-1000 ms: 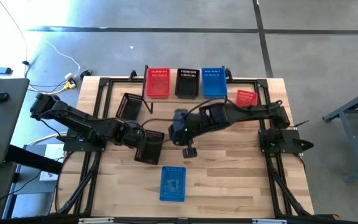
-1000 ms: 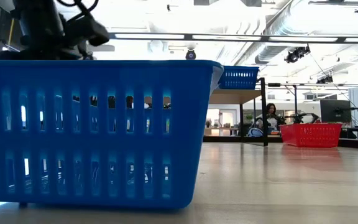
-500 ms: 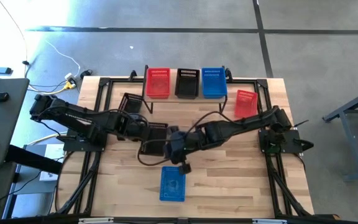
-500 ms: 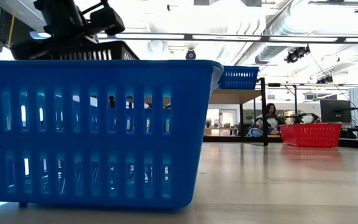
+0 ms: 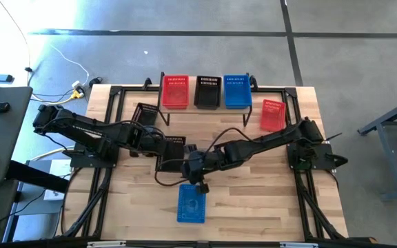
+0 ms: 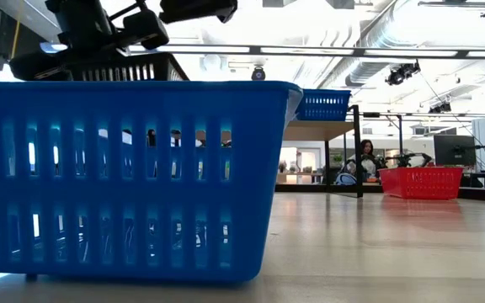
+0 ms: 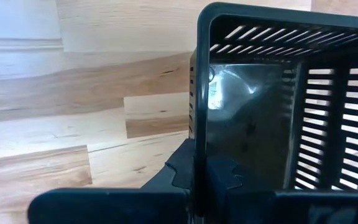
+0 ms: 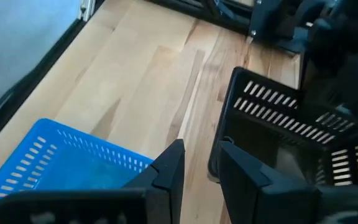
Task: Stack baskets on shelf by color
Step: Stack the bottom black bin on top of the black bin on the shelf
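High view | left end effector (image 5: 163,149) grips black basket (image 5: 171,153) | blue basket (image 5: 191,203) just beyond right end effector (image 5: 200,184)

right arm swings down toward the front blue basket

you've brought the right gripper (image 5: 200,184) from mid-table to the far edge of the loose blue basket (image 5: 191,204), and its arm now shows at the top of the low view. your left gripper (image 5: 165,153) carried its black basket (image 5: 171,151) from the table's left toward the centre, raised beside the right arm.
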Controlling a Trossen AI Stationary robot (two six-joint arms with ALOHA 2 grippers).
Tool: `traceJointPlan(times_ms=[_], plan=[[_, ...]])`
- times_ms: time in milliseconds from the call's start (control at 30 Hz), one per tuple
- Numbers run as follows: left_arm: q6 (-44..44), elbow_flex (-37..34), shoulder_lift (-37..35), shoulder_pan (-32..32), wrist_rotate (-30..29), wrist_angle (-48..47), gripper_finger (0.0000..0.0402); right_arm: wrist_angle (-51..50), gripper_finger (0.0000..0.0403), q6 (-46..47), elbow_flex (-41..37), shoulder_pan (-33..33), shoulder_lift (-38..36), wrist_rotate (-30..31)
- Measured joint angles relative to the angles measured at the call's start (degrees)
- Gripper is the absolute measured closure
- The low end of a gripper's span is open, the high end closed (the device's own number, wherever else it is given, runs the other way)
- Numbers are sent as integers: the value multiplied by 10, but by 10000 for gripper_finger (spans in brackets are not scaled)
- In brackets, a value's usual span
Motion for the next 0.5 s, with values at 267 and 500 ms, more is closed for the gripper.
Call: traceJointPlan(times_ms=[267, 500], plan=[[-6, 0, 4, 0, -16, 23, 401, 30, 286, -15, -8, 0, 0, -2], [13, 0, 4, 12, -35, 74, 401, 29, 255, -16, -8, 0, 0, 23]])
